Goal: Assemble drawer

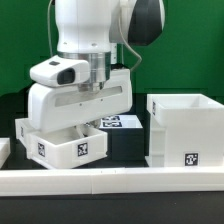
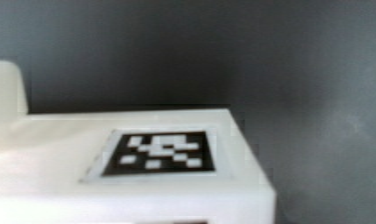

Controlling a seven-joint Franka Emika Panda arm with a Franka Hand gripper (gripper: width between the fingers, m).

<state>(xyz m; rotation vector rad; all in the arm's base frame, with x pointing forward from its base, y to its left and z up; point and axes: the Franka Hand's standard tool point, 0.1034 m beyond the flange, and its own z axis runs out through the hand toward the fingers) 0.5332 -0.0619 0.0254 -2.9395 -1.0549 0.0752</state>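
The tall boxy case [image 1: 186,128] stands open-topped at the exterior view's right, with a tag low on its front. One tray box [image 1: 68,142] lies at the left-centre, open side up, with tags on its front walls. A black block with tags on its white top sits behind it, between the tray and the case. My gripper [image 1: 88,112] hangs low right over the back of the tray box, and a finger shows partly inside the tray. The wrist view shows a white box face with a tag [image 2: 158,152] close below, with no fingers in clear view.
The long low white rail [image 1: 110,181] runs along the front edge. A small white piece [image 1: 3,151] shows at the far left edge. The table is black and the back wall is green.
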